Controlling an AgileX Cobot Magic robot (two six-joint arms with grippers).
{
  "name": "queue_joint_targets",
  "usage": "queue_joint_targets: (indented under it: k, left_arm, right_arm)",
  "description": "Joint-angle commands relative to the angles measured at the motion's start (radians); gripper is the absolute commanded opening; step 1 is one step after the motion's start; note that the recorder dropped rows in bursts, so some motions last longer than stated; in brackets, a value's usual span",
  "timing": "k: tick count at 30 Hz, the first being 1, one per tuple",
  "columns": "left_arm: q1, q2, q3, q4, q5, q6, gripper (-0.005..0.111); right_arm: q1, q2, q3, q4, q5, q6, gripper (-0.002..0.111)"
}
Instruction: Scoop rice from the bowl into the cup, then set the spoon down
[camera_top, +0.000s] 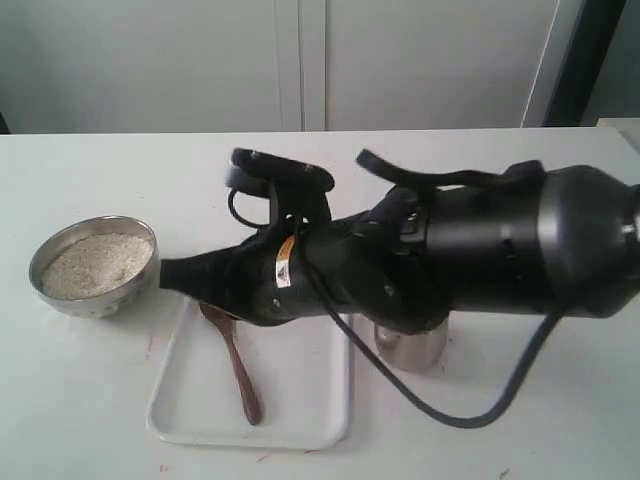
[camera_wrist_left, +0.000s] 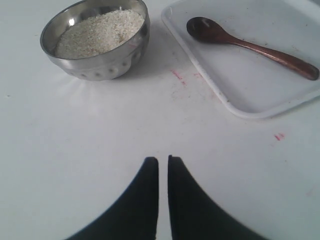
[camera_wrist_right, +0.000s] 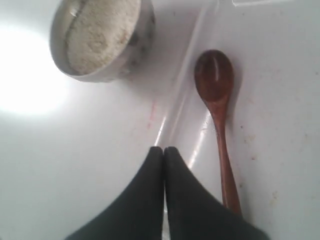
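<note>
The steel bowl (camera_top: 60, 300) (camera_wrist_left: 95, 70) (camera_wrist_right: 144, 30) holds off-white rice (camera_top: 97, 263) (camera_wrist_left: 100, 32) (camera_wrist_right: 100, 35) at the table's left. The reddish-brown spoon (camera_top: 232, 360) (camera_wrist_left: 250, 46) (camera_wrist_right: 215, 80) lies in a white tray (camera_top: 300, 420) (camera_wrist_left: 260, 95) (camera_wrist_right: 280, 75), with nothing holding it. My right gripper (camera_top: 165, 273) (camera_wrist_right: 163, 149) is shut and empty, its tips over the tray's edge between bowl and spoon. Only the base of the steel cup (camera_top: 412, 345) shows beneath the right arm. My left gripper (camera_wrist_left: 163, 159) is slightly open and empty over bare table; it does not show in the exterior view.
The bulky black right arm (camera_top: 480, 245) with its cable (camera_top: 440, 410) stretches from the right across the table's middle. Faint red marks (camera_wrist_left: 177, 75) dot the white table between bowl and tray. A pale wall stands behind the table.
</note>
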Motion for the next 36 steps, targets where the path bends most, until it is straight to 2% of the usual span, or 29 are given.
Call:
queue_joint_targets:
  k: [1, 9, 16, 22, 26, 30, 36]
  left_arm:
    - [-0.005, -0.003, 0.005, -0.011, 0.003, 0.003, 0.014]
    - [-0.005, -0.003, 0.005, -0.011, 0.003, 0.003, 0.014]
    - [-0.005, -0.003, 0.005, -0.011, 0.003, 0.003, 0.014]
    - [-0.005, -0.003, 0.005, -0.011, 0.003, 0.003, 0.014]
    - [-0.005, -0.003, 0.005, -0.011, 0.003, 0.003, 0.014]
    - [-0.005, -0.003, 0.005, -0.011, 0.003, 0.003, 0.014]
    - [-0.005, -0.003, 0.005, -0.011, 0.003, 0.003, 0.014]
  right_arm:
    - [0.003, -0.098, -0.001, -0.057, -0.016, -0.007, 0.000]
    - [0.003, -0.366, 0.021, -0.238, -0.010, -0.012, 0.000]
    - [0.003, -0.704, 0.132, -0.393, -0.001, -0.015, 0.000]
    - [0.003, -0.953, 0.241, -0.394, 0.103, -0.020, 0.000]
    - [0.003, -1.125, 0.309, -0.394, 0.170, -0.096, 0.000]
    - [0.003, -1.274, 0.361, -0.394, 0.176, -0.106, 0.000]
    - [0.003, -1.418, 0.397, -0.394, 0.231, -0.113, 0.000]
